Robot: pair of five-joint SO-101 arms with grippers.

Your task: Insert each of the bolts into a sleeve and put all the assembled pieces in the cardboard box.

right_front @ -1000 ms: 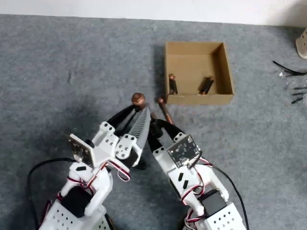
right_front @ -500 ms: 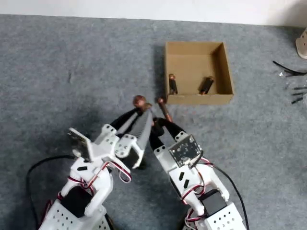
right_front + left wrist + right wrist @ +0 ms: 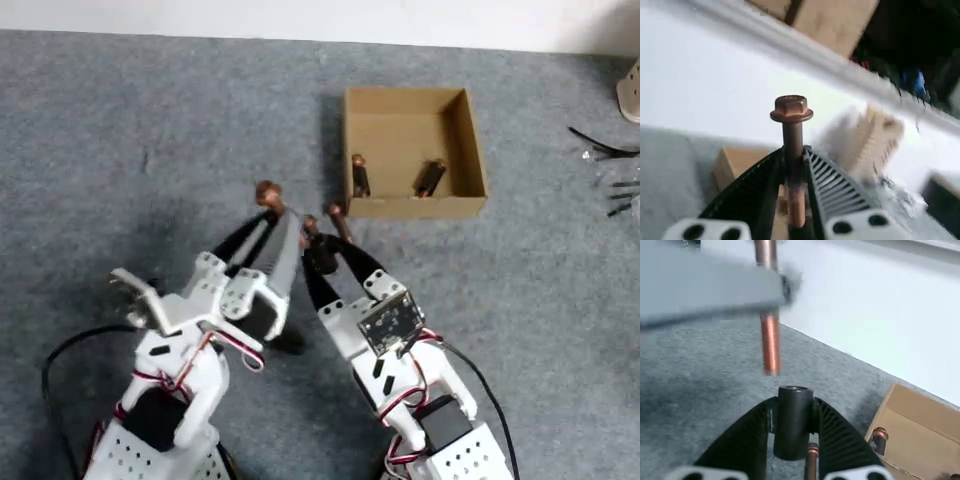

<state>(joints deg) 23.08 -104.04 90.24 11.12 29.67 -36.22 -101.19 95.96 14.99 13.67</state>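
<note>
left claw (image 3: 792,152) pinches the bolt (image 3: 791,107), right claw (image 3: 793,403) hugs the sleeve (image 3: 792,432) at its 5 o'clock; they should line up straight.

text: none legible
cardboard box (image 3: 410,207): plain, nothing readable
bolt (image 3: 792,131): head blurred, any stamp unreadable
circuit board (image 3: 388,319) on right wrist: markings too small to read

Copper, black and tan on speckled grey.
We see a shiny copper-coloured hex-head metal bolt (image 3: 792,132), a matte black cylindrical sleeve (image 3: 791,422), a plain tan cardboard box (image 3: 415,207), a speckled grey felt table cover (image 3: 130,130), and black ribbed gripper fingers (image 3: 832,180) on white plastic arms (image 3: 175,385).
</note>
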